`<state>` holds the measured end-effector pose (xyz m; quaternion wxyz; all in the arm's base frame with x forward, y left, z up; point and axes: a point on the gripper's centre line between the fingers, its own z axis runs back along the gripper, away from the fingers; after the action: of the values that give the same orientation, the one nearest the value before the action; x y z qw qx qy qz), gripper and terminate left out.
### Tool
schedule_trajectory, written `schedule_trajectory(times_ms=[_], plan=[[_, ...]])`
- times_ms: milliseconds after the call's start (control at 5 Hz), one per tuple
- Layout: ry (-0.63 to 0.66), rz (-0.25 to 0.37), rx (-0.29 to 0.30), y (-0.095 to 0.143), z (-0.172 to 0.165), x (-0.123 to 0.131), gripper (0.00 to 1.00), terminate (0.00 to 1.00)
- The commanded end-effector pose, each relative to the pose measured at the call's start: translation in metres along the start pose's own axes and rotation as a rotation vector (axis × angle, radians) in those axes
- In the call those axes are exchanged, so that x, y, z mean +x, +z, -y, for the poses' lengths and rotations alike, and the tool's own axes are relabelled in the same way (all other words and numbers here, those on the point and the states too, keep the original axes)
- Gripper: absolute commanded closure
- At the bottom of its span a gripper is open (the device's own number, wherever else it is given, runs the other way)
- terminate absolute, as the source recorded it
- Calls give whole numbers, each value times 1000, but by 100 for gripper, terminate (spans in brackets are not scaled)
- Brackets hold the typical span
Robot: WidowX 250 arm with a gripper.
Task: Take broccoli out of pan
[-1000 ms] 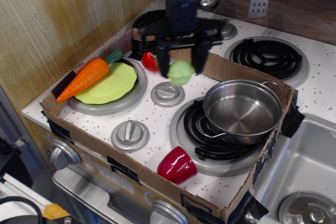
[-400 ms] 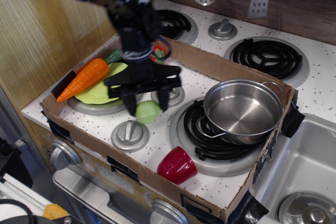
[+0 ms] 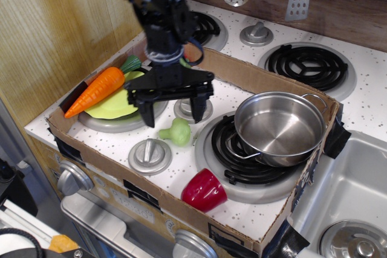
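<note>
A toy kitchen: stovetop with coil burners (image 3: 308,64), knobs (image 3: 149,153), sink (image 3: 351,194), hanging utensils (image 3: 297,3).

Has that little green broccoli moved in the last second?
Yes. The broccoli went from hanging in the gripper up near the box's back wall to lying on the stovetop, forward and left, beside the front knob.

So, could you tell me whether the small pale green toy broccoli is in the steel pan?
Out: the broccoli lies on the stovetop; the pan is empty.
</note>
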<state>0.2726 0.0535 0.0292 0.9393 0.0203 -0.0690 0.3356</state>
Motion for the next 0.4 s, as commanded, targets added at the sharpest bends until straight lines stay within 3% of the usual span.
schedule_trajectory(times_ms=[0,200], plan=[[15,75,66,71,46,27,0,0],[-64,138,29,80,54,28,0,0]])
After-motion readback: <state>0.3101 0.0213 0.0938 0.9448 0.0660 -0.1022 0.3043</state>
